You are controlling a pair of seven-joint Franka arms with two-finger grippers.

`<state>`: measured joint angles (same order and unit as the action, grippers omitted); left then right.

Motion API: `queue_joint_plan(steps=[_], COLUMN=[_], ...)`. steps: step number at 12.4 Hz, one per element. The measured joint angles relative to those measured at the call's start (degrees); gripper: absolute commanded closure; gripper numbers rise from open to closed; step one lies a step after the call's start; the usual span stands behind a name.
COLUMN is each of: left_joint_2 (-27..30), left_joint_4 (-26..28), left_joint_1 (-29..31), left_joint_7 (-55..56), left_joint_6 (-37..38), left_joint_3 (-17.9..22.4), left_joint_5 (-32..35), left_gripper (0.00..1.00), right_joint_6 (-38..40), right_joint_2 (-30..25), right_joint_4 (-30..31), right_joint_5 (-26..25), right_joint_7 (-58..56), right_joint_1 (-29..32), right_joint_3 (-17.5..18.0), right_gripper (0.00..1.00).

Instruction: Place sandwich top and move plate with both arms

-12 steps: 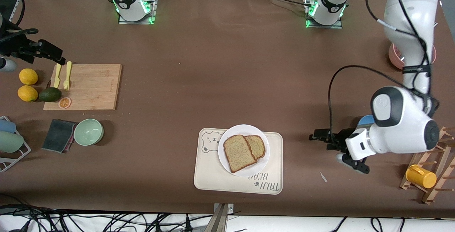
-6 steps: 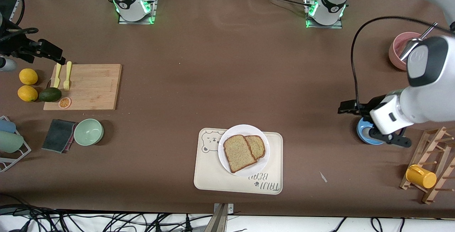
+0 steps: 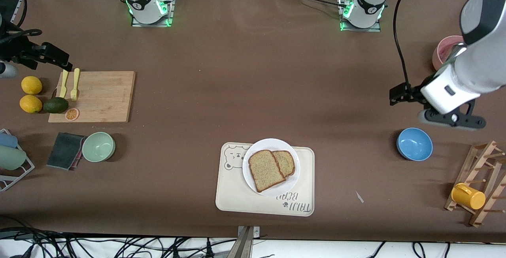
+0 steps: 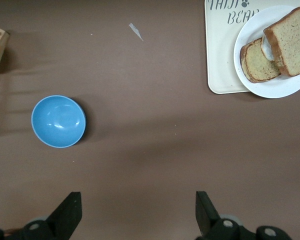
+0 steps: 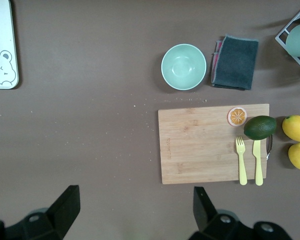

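Resting on a small round white plate [image 3: 271, 167], the plain slice of speckled brown wholegrain bread with darker crust [image 3: 265, 170] leans across a smaller brown slice [image 3: 285, 162] — in the left wrist view a bit of white egg shows where the two overlap. The plate sits on a rectangular cream tray with a bear print [image 3: 237, 194], near the counter's edge closest to the front camera, roughly midway between the two arms' ends.

The left gripper [image 3: 399, 95] hangs in the air over bare brown counter [image 3: 245, 84] at the left arm's end, its jaws wide and holding nothing. A round blue bowl [image 3: 414, 144] stands on the counter close by, nearer the front camera than the spot beneath the gripper. A pink bowl [image 3: 442, 52] is partly hidden by the white arm, and a wooden rack [image 3: 484, 179] carries a yellow cup [image 3: 468, 196] at the counter's corner.

The right gripper [image 3: 55, 58] waits at the right arm's end, over the counter just beside a rectangular bamboo cutting board [image 3: 99, 96] — its jaws are also wide and empty. On the board lie a yellow plastic fork [image 3: 74, 84], a yellow knife [image 3: 63, 84] and an orange slice [image 3: 72, 114]. A dark green avocado [image 3: 55, 105] touches the board's edge, with two yellow lemons [image 3: 31, 94] beside it. A pale green bowl [image 3: 98, 146] stands beside a folded dark grey cloth [image 3: 65, 150], both nearer the front camera than the board.
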<state>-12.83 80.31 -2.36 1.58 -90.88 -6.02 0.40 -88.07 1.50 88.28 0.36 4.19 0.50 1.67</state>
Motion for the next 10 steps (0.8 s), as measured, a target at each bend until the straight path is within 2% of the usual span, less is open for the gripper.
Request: queue_joint_plan(steps=[2, 4, 6, 10], left_joint_2=[6.66, 11.21, 13.68, 14.23], left_joint_4=[7.83, 13.32, 15.99, 17.25], left_joint_1=[0.03, 0.04, 0.04, 0.35], left_joint_7=[0.01, 0.01, 0.00, 0.00], left_joint_6=[-4.57, -6.05, -6.34, -5.69], left_joint_3=[1.87, 2.91, 3.43, 3.83], left_joint_5=[0.00, 0.00, 0.00, 0.00], left_gripper=[0.00, 0.00, 0.00, 0.00], right_joint_6=[0.00, 0.00, 0.00, 0.00], right_joint_2=[-0.01, -0.01, -0.01, -0.01], right_joint_4=[-0.01, -0.01, -0.01, -0.01], right_joint_5=[0.00, 0.00, 0.00, 0.00], right_joint_7=[0.00, 0.00, 0.00, 0.00], right_joint_1=[0.00, 0.00, -0.01, -0.01], right_joint_3=[0.05, 0.07, 0.07, 0.07], right_gripper=[0.00, 0.00, 0.00, 0.00])
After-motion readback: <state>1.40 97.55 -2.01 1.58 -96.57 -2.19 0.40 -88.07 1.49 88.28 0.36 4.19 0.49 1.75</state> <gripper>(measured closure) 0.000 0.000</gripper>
